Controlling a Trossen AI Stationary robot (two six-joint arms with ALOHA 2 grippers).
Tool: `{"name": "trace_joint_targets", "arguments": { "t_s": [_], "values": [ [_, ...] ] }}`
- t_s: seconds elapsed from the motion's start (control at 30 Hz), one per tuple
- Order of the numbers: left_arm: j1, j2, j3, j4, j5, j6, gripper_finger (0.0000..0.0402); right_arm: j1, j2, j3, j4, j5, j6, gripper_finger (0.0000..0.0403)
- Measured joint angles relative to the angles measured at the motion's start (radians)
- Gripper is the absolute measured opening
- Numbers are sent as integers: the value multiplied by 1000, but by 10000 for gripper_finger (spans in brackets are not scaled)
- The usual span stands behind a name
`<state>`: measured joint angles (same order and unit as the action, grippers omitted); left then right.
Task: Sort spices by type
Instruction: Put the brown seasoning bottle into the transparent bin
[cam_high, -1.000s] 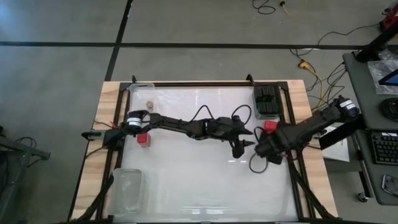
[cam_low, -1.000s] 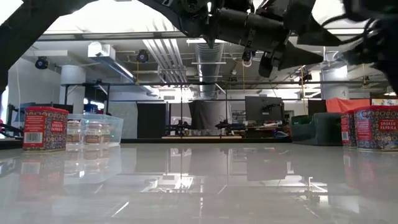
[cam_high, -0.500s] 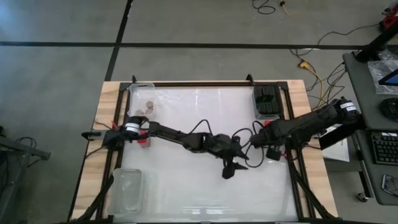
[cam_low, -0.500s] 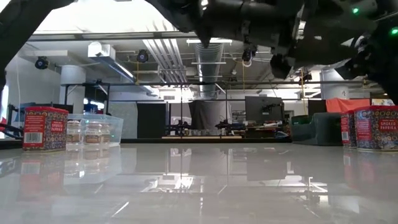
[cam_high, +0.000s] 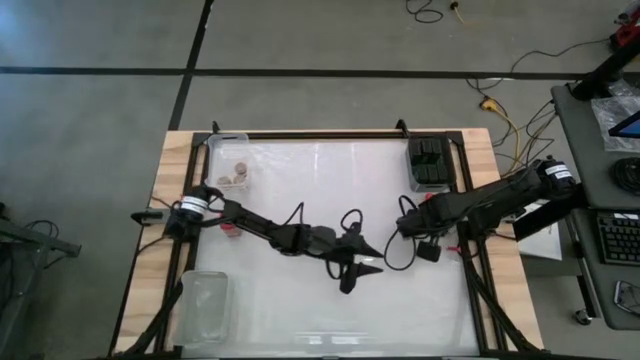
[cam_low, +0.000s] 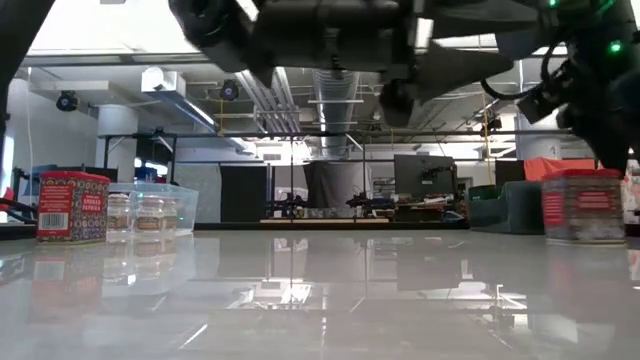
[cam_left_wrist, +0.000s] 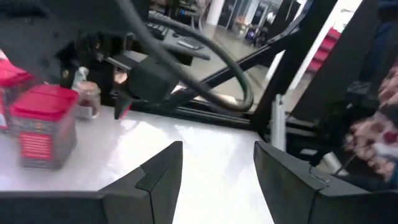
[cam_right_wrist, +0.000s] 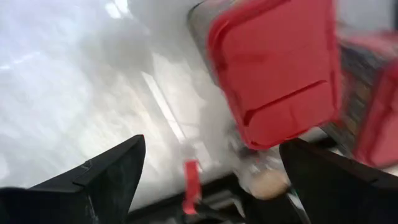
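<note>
My left gripper (cam_high: 357, 272) (cam_left_wrist: 217, 152) reaches out nearly level over the table's middle, fingers open with only bare white table between them. My right gripper (cam_high: 412, 226) (cam_right_wrist: 205, 193) points down at the right side, open, just above a red square-topped spice tin (cam_right_wrist: 273, 74) that stands ahead of its fingers; a second red tin (cam_right_wrist: 373, 106) stands beside it. A further red tin (cam_high: 230, 232) (cam_low: 72, 205) stands at the left. Round tan-topped jars (cam_high: 236, 176) sit in a clear tray, black boxy ones (cam_high: 430, 162) in a tray at the far right.
An empty clear tray (cam_high: 205, 305) stands at the near left corner. The white tabletop (cam_high: 300, 310) is bordered by a black frame (cam_high: 470, 290). The left arm reaches over the table's middle and the right arm over its right side, close to each other. Beyond the far edge lies a workshop room.
My left gripper has swung from beside the right gripper toward the table's near edge and left, sinking a little. My right gripper has drifted slightly toward the left, staying open over the red tins.
</note>
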<state>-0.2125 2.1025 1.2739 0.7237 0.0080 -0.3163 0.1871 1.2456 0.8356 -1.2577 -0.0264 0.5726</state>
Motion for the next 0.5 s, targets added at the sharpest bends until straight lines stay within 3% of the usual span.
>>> {"name": "trace_joint_targets", "arguments": {
  "t_s": [0.17, 0.5],
  "values": [
    [-24, -23, -65, 26, -17, -59, 182, 0, -6, 12, 82, -8, -34, 361],
    [-104, -35, -43, 29, -138, 43, 182, -16, 75, 10, -168, -22, 33, 361]
  ]
}}
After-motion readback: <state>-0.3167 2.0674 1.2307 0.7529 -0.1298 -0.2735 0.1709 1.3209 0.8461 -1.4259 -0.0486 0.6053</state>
